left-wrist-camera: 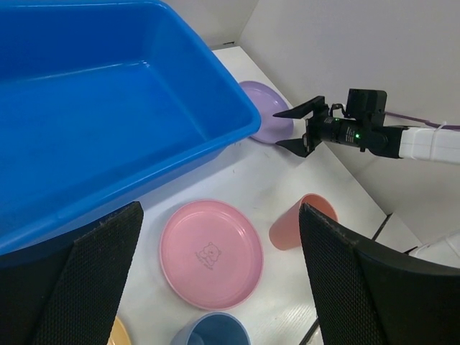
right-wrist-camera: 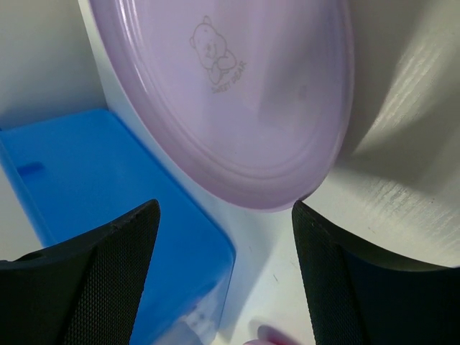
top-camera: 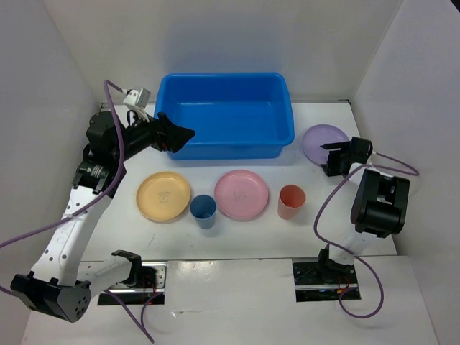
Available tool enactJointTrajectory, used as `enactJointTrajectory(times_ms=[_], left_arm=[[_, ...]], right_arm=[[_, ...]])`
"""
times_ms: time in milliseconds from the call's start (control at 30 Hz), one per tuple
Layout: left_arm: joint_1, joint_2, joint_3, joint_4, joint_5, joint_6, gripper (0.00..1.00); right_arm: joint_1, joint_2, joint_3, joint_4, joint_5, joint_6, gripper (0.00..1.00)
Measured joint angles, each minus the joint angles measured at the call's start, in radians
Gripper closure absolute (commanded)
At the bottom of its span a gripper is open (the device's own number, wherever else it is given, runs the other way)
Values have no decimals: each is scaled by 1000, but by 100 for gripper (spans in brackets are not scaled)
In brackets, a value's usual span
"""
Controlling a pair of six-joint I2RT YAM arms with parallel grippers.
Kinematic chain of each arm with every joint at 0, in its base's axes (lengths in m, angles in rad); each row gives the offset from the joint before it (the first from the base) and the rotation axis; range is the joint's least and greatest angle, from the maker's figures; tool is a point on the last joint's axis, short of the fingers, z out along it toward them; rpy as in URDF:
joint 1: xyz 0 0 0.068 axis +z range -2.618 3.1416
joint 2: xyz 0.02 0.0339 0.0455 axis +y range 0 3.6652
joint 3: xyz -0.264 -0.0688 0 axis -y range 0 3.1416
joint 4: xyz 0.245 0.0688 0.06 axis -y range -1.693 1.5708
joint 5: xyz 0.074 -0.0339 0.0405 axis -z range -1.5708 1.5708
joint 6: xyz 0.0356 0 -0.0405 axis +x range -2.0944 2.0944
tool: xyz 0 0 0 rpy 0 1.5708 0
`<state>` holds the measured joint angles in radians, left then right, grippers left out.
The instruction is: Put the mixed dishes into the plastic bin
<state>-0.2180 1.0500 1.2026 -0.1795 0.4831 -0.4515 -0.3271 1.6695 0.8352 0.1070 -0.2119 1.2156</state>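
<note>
Five dishes are lying outside the plastic bin point(top-camera: 223, 77); none is sitting in it. I am reading the right pincer point(top-camera: 327, 159) as spread wide and holding nothing. The lilac plate point(right-wrist-camera: 237, 93) is lying just ahead of its fingertips, with the near rim lined up with the gap between them. The left pincer point(top-camera: 183, 140) is hanging open and empty, with the bin's front corner just ahead of it.

Risks I am flagging:
- The plate is sitting flat on the table, so a finger meeting the rim instead of straddling it is likely to shove the plate forward.
- The rim is thin and matte, so a shallow pinch may let it slip out on the lift.
- The bin wall is standing close beside the pincer, and a sideways push could wedge the plate against it.

Orientation: the plate is facing up with its bear print showing, and being round it has no long axis. The bin is opening upward, with its long axis running away from the right pincer towards the left one.
</note>
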Motion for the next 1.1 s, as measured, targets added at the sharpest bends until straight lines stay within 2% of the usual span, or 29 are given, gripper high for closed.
enactJointTrajectory(times_ms=[100, 233, 400, 600, 867, 1100], left_arm=[[1, 0, 0, 0, 3, 0, 5], [8, 2, 0, 0, 10, 0, 10], [10, 13, 0, 1, 33, -8, 10], [10, 21, 0, 0, 47, -23, 10], [10, 21, 0, -3, 58, -25, 12], [19, 21, 0, -3, 65, -26, 12]], right_arm=[[6, -13, -18, 6, 26, -1, 21], [22, -68, -31, -26, 76, -9, 21], [27, -161, -27, -41, 105, -17, 21], [27, -171, -43, -41, 109, -19, 21], [27, -113, -62, -37, 103, -11, 25], [26, 13, -62, -9, 86, 12, 31]])
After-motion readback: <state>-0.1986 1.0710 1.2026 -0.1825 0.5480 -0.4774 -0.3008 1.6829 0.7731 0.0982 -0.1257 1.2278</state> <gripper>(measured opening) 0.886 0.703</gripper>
